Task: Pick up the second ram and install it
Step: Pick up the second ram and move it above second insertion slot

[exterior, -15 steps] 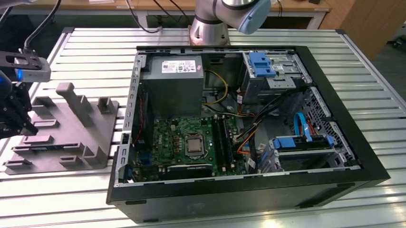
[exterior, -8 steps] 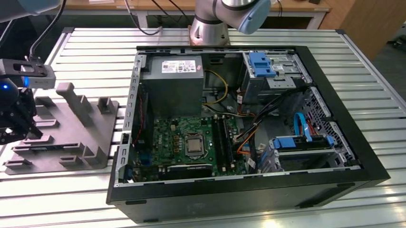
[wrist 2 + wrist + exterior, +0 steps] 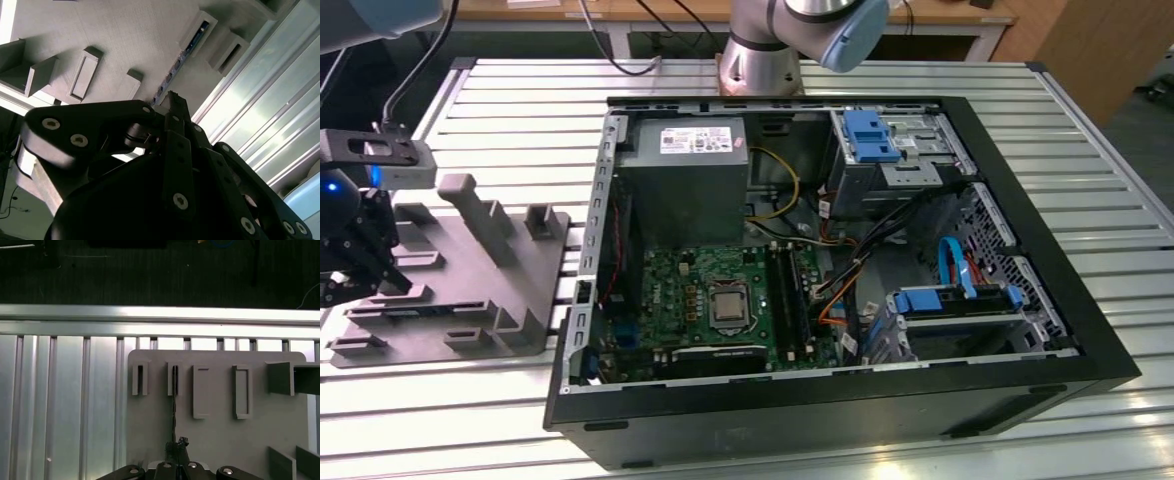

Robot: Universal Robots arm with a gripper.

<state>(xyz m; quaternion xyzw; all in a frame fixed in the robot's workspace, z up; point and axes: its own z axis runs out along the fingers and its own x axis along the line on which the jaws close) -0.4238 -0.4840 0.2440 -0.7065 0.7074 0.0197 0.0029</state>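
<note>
First wrist view: fingers [image 3: 177, 452] pinch end of second ram [image 3: 174, 410].

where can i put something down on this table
Bare table between the case and the edge on the exterior view's right, and in front of the fixture. Crowded: inside the case, and the fixture under the gripper.

**Slatted aluminium bench** [image 3: 1067, 130] carrying two items. Towards the bench edge at the exterior view's left stands a grey plastic fixture [image 3: 467, 300] with upright posts and shallow pockets (a row of four narrow pockets [image 3: 201, 391] appears in the first wrist view). Just beside it, mid-bench, an open black computer case [image 3: 854, 425] lies on its side. Inside are a grey power supply [image 3: 680, 180], green motherboard [image 3: 674, 290], processor socket [image 3: 724, 302], blue drive bracket [image 3: 958, 300] and yellow cables [image 3: 790, 185].
</note>
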